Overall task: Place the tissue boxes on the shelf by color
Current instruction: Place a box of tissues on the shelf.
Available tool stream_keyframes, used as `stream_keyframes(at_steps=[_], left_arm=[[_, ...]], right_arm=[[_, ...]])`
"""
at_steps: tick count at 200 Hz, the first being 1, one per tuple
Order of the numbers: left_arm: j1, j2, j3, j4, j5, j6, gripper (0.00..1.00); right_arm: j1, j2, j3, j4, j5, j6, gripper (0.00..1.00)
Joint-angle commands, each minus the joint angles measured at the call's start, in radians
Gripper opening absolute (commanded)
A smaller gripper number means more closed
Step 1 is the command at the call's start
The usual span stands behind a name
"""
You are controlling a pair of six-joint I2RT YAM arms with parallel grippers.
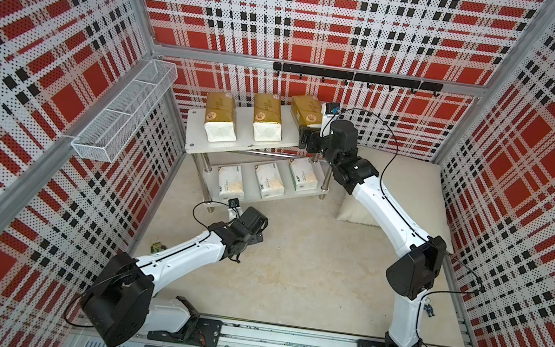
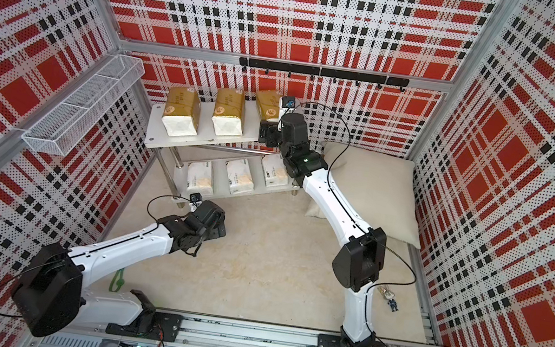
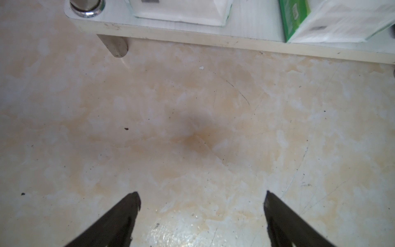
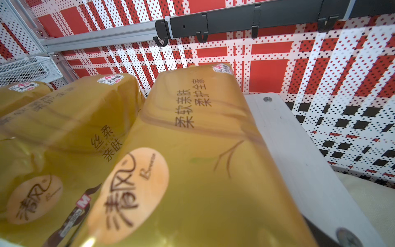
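Gold packs fill the upper board of the shelf in a row of three, with the white packs below, so each colour has its own tier. The right gripper sits at the near end of the last gold pack; whether its jaws are apart or gripping, I cannot tell. The left gripper hangs over bare floor, jaws wide and empty.

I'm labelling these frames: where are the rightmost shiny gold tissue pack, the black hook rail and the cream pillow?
Rightmost shiny gold tissue pack (image 1: 305,111): a top view, its gold top face.
Black hook rail (image 1: 356,76): a top view, middle of the bar.
Cream pillow (image 2: 376,192): a top view, bare fabric centre.
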Motion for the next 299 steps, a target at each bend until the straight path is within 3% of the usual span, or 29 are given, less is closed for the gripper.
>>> stream_keyframes(at_steps=[1, 148, 299], left_arm=[[-0.008, -0.022, -0.011, 0.012, -0.005, -0.01, 0.95], [-0.007, -0.032, -0.018, 0.012, -0.008, -0.01, 0.95], [-0.009, -0.033, -0.012, 0.011, -0.007, -0.008, 0.95]], right_arm=[[0.009, 0.04, -0.013, 0.003, 0.035, 0.023, 0.94], [0.025, 0.009, -0.03, 0.028, 0.059, 0.005, 1.0], [0.029, -0.081, -0.112, 0.069, 0.054, -0.015, 1.0]])
